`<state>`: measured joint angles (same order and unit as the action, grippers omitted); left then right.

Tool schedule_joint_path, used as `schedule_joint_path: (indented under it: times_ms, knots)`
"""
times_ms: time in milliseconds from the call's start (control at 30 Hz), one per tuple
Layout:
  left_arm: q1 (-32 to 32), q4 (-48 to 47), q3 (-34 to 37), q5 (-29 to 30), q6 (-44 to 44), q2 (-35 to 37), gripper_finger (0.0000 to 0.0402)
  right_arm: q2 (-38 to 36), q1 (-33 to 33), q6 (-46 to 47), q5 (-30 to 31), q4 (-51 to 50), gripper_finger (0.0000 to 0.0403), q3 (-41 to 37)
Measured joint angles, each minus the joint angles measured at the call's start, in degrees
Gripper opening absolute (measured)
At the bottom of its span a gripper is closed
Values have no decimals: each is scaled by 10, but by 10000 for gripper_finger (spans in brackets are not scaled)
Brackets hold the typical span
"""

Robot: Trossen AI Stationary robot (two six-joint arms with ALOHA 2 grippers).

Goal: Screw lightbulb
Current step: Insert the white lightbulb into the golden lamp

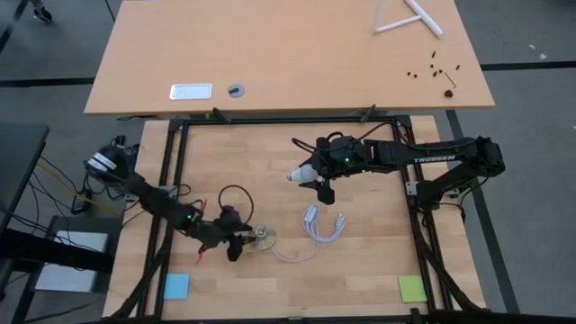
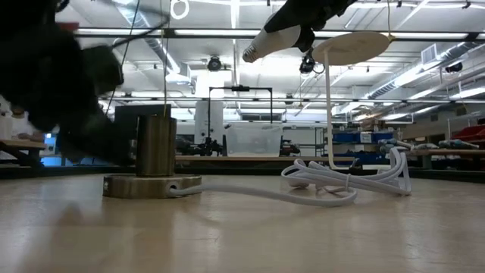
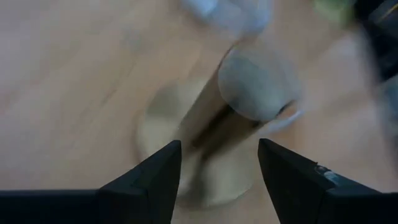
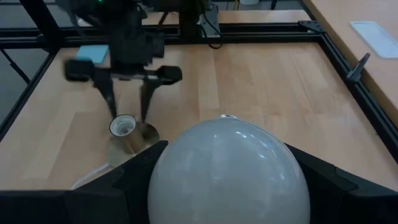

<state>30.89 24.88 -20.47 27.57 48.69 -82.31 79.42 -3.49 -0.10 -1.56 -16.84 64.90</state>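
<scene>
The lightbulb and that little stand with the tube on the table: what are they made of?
The lightbulb, held in the right gripper, looks like frosted white glass or plastic: smooth, with soft glints. The socket stand, between the open fingers of the left gripper, looks like brushed metal, dull brass-grey with streaky highlights. Its cable looks like white plastic.

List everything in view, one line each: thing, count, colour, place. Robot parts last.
lightbulb: one, white, held above the table centre
socket: one, silvery, near front left, upright
coiled cord: one, white, centre, right of the socket
sticky notes: two, blue front left, green front right
desk: one, light wood, behind the work table
right gripper: one, dark, shut on the lightbulb
left gripper: one, dark, jaws open beside the socket
</scene>
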Motion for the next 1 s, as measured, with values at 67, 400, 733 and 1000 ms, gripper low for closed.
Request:
schedule_joint_path:
  times_ms: [67,400,733,1000]
  knots:
    - [-1,1,-10,9,-7,-30,219,0,0,0,0,0,280,0]
    - [-26,101,-73,60,-142,-154,209,0,2,0,-2,0,280,0]
    - [-132,161,-93,-30,-257,-159,109,0,14,1,-2,-14,279,0]
    - [-178,162,-93,-64,-291,-161,70,3,24,14,-2,-53,278,14]
